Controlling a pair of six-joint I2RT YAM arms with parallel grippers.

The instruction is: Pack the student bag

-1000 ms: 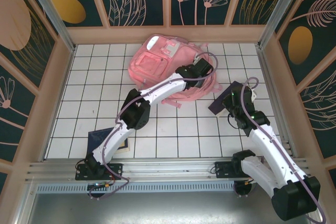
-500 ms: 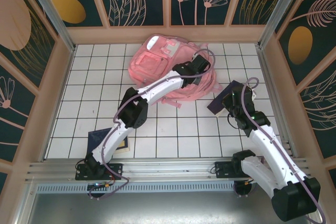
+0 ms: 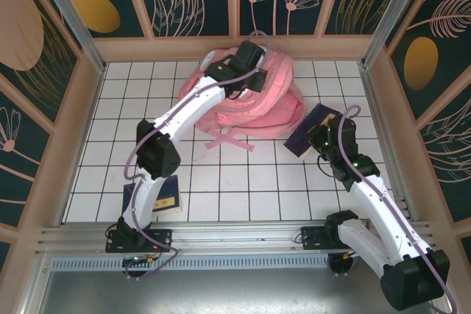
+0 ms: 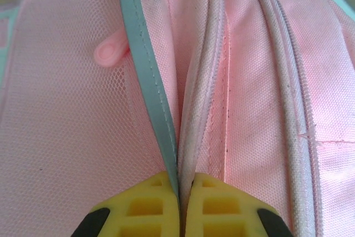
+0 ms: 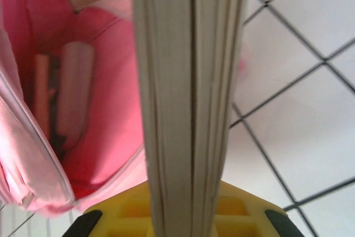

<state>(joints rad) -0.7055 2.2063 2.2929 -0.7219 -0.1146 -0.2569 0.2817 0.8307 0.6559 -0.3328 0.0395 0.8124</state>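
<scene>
At the far middle of the tiled table (image 3: 243, 182), the student bag (image 3: 257, 108) is lying, pink and slumped, with its straps spread toward the near side. The left gripper (image 3: 246, 58) is placed over its far upper part. In the left wrist view, its yellow fingers (image 4: 155, 187) are pressed together on a fold of the pink fabric, just where the grey stripe (image 4: 145, 76) meets a seam. A pink zipper pull (image 4: 111, 54) is seen apart from this grip, not touched.

The right gripper (image 3: 320, 137) is positioned just beside the right side of the bag and is clamped on a dark book (image 3: 305, 129). The page edges are seen upright between the pads in the right wrist view. To the left of the pages the mouth of the bag (image 5: 66, 109) is seen open, with something pale inside that cannot be identified. A second book (image 3: 151, 198) is left on the table near the base of the left arm.

The step in hand is judged to be the insertion of the held book. To do it well, the pinched fold should be lifted up and away, so that the mouth is held wide. The book should be turned in line with the opening and entered edge first. As the fabric is soft and may slip or sag, the book should be released only when it is well inside.
</scene>
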